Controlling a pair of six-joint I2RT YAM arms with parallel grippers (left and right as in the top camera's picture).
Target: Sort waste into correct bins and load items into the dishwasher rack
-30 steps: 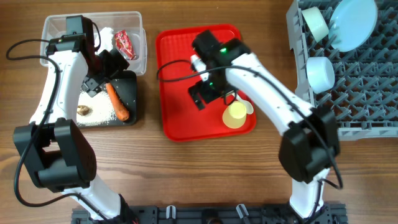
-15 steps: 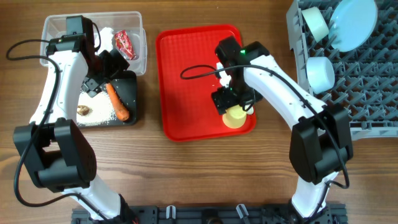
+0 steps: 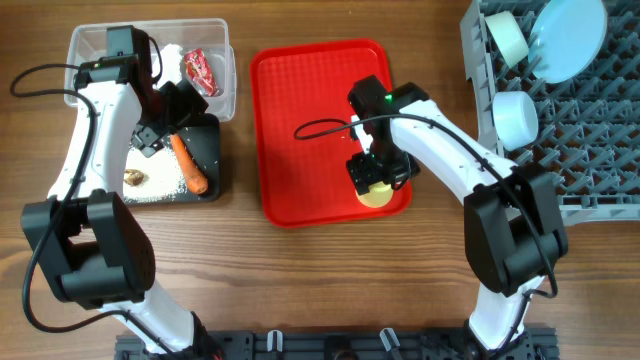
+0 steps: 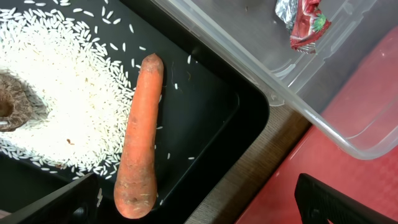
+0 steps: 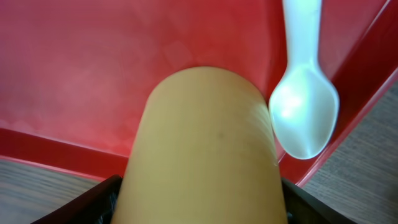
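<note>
- Yellow cup (image 3: 378,194) sits in the near right corner of the flat red tray (image 3: 300,120), with the right pincer (image 3: 371,178) down over it.
- From the right wrist, the cup fills the gap between the two dark fingers (image 5: 93,205), one on each side and right up against its wall. I cannot tell whether they are pressing on it.
- The white spoon (image 5: 305,106) lies just to the right of the cup, close against the tray's raised rim.
- The left pincer (image 4: 199,208) hangs over the black tray (image 4: 205,118), spread wide with nothing in it.
- Below it lies the orange carrot piece (image 4: 140,143), with the white rice grains (image 4: 56,81) scattered to its left and the small brown food lump (image 4: 15,109) at the left edge of that rice.
- Just beyond the black tray is the clear tub (image 3: 100,45), which holds the small red wrapper (image 4: 305,25) and the crumpled white tissue (image 3: 170,60).
- Far right on the table (image 3: 320,290), the grey dishwasher rack (image 3: 580,150) carries the pale blue plate (image 3: 568,38) and the mint bowl (image 3: 508,35) at its far end.
- The light blue bowl (image 3: 515,115) is nearer, on the rack's left side.
</note>
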